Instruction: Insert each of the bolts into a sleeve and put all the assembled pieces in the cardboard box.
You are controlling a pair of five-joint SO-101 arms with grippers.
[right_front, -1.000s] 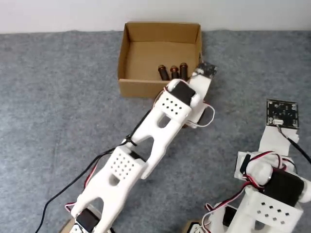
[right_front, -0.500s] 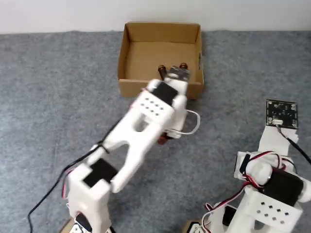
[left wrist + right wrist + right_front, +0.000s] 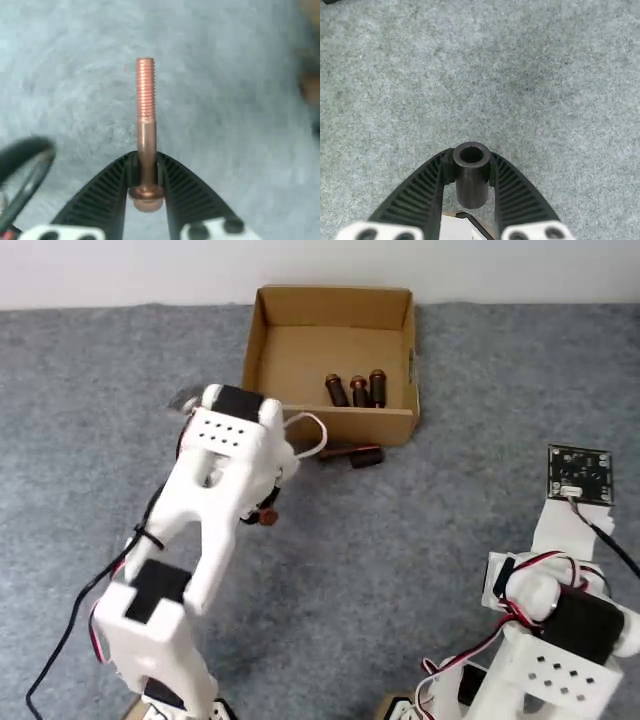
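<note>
Left pincer [image 3: 146, 159] withdrawn, one bolt [image 3: 145, 110], three pieces [image 3: 356, 390] boxed

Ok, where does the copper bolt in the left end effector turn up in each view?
High view: bolt head under the left arm, in front of the cardboard box.
Left wrist view: centre, clamped in the left end effector.
Right wrist view: right end effector grips a black sleeve instead.
Shared landmark: grey carpet.

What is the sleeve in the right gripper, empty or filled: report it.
Empty: the sleeve in the right gripper shows an open dark bore, nothing inside.
</note>
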